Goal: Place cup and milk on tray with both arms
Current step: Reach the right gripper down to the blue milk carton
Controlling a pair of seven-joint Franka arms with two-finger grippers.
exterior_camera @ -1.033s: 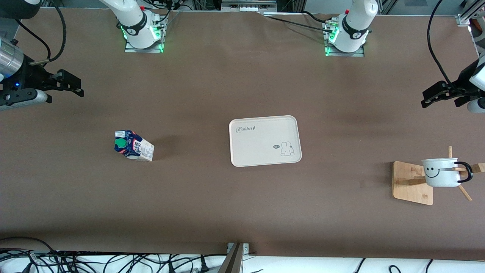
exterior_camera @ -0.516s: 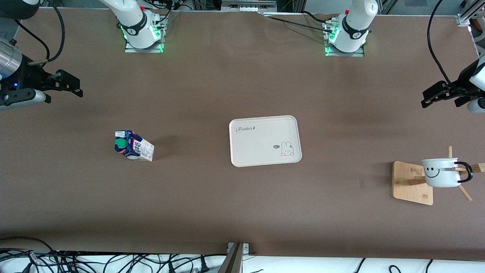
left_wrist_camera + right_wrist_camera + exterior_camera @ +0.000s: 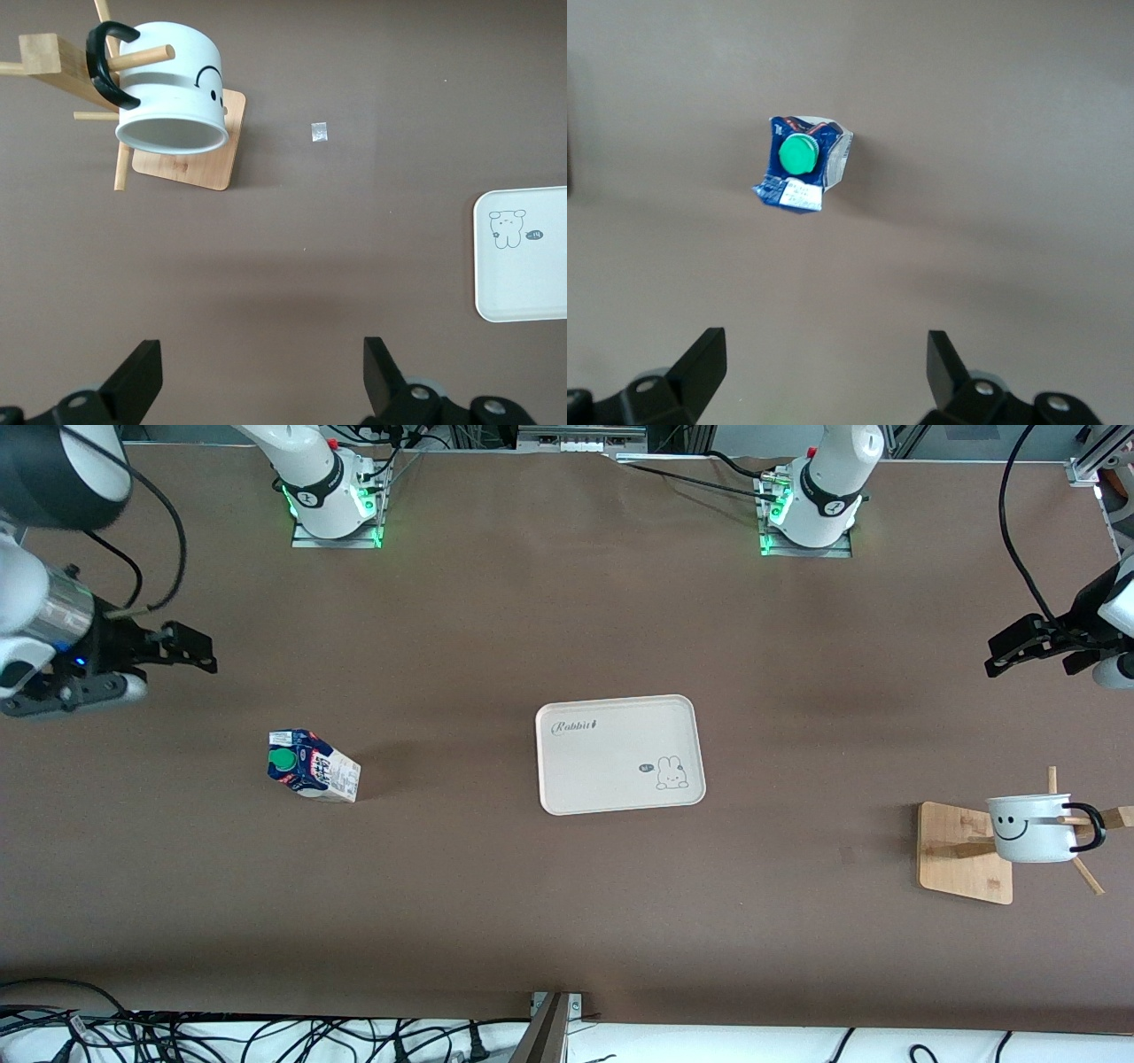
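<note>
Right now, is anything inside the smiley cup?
The left wrist view looks into the cup hanging on its wooden stand: the part of the inside that shows is bare and white. Its bottom stays hidden.

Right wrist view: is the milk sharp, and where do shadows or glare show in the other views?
Right wrist view: milk sharp, soft shadow beside it. Front view: milk casts a dim shadow toward the tray; green base lights glow. Left wrist view: cup crisp, no glare.

Wooden stand (image 3: 964, 855) on brown table (image 3: 567, 903); cables (image 3: 221, 1036).
</note>
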